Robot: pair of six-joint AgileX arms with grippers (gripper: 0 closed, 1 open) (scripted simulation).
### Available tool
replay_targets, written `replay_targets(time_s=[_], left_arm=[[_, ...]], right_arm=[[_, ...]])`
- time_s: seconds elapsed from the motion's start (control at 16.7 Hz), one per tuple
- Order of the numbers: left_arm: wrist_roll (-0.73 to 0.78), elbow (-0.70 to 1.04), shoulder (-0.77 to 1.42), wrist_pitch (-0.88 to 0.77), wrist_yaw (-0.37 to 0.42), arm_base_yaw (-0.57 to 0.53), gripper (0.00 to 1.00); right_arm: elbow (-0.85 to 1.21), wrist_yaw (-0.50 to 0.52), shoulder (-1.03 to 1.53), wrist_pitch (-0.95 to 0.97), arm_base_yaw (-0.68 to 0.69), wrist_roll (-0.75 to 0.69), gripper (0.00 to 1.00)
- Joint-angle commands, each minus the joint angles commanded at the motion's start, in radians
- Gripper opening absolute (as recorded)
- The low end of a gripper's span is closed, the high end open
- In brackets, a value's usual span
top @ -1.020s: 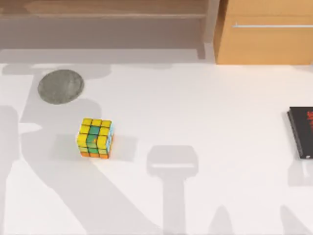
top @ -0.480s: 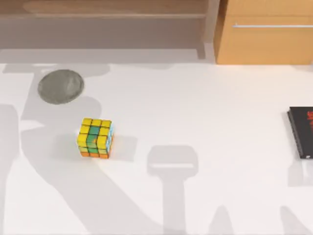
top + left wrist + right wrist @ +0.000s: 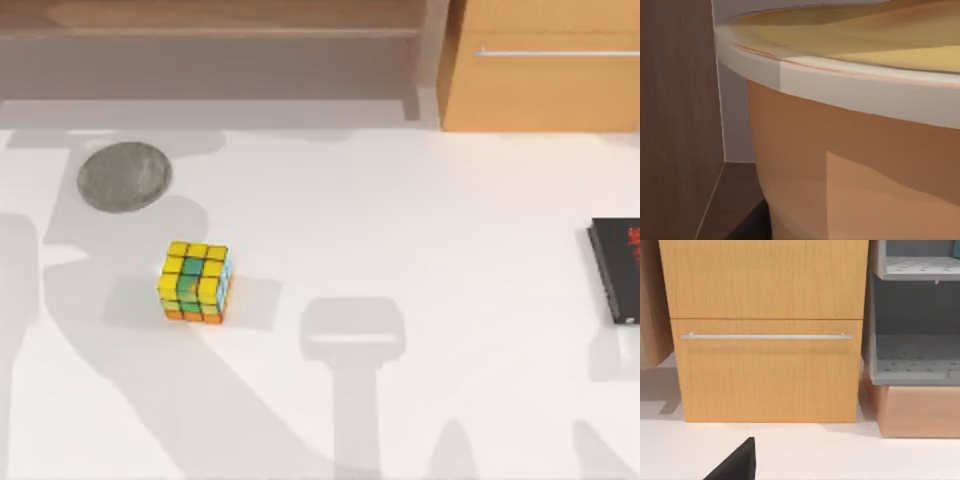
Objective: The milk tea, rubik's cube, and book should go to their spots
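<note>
The milk tea [image 3: 855, 165] is seen hard up against the left wrist camera, upright, beside a brown wooden wall [image 3: 677, 115]. Whether the left fingers are clenched on it cannot be told. The rubik's cube [image 3: 195, 282] sits on the table [image 3: 420, 230], left of centre, near a grey coaster [image 3: 125, 176]; the left arm is judged nearer.

One rubik's cube [image 3: 196, 282] sits on the white table [image 3: 420, 230], toward its left side. One round grey mat [image 3: 125, 176] lies near the far left corner. One black book [image 3: 615, 270] with red lettering lies at the right edge. One wooden drawer cabinet [image 3: 767, 330] with a single metal handle [image 3: 765, 336] stands at the far edge. One milk tea [image 3: 860, 150] cup appears in the left wrist view.
</note>
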Motion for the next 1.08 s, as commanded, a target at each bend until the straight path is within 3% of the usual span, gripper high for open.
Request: replay_targets(time_s=[0.12,0.72,1.08], left_arm=[[0.000,0.000,0.000,0.000,0.000,0.000,0.00],[0.005,-0.017,-0.017,0.003,0.006,0.003,0.00],[0.007,-0.271,-0.197,0.062,0.051,0.051,0.00]], right_arm=[[0.000,0.000,0.000,0.000,0.000,0.000,1.00],[0.000,0.000,0.000,0.000,0.000,0.000,1.00],[0.000,0.000,0.000,0.000,0.000,0.000,1.00]])
